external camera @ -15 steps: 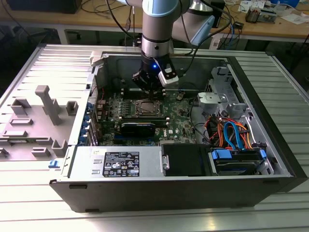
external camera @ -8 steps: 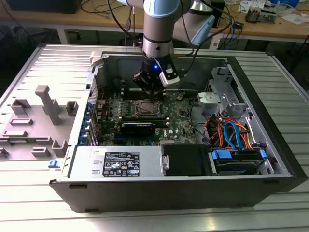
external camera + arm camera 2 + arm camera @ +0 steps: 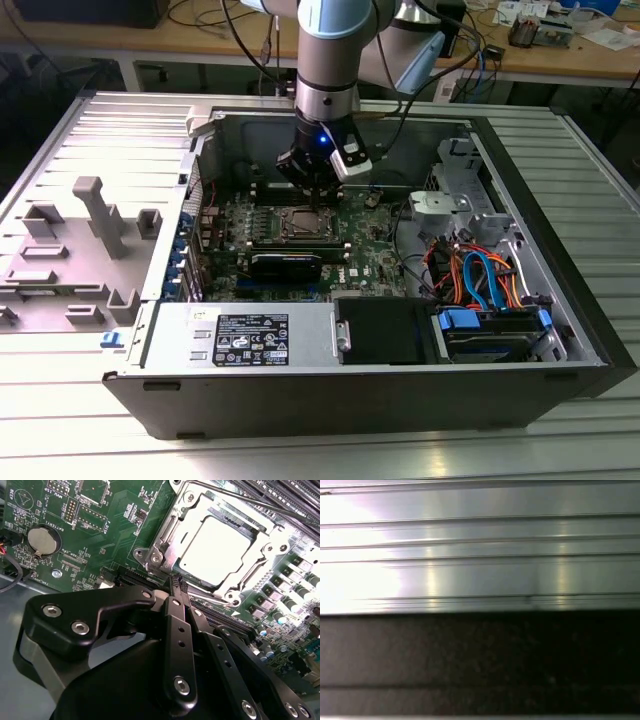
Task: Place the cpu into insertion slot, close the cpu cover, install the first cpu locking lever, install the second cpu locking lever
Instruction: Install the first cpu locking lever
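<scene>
The cpu (image 3: 215, 550), a pale grey square, lies in the insertion slot (image 3: 303, 222) on the green motherboard (image 3: 100, 540). The silver cpu cover (image 3: 260, 567) lies flat over it and frames its metal top. A thin metal locking lever (image 3: 260, 504) runs along the far side of the socket. In the second wrist view my gripper (image 3: 177, 582) has its black fingers (image 3: 172, 610) pressed together, tips at the socket's near edge. They pinch nothing. In the exterior view the gripper (image 3: 318, 197) hangs just above the socket's back edge.
The open computer case (image 3: 560, 330) surrounds the board. A long black block (image 3: 285, 265) sits in front of the socket, and coloured cables (image 3: 480, 275) and a drive bay lie toward the exterior view's right. Grey fixtures (image 3: 90, 215) stand on the ribbed table. A coin battery (image 3: 41, 540) sits on the board.
</scene>
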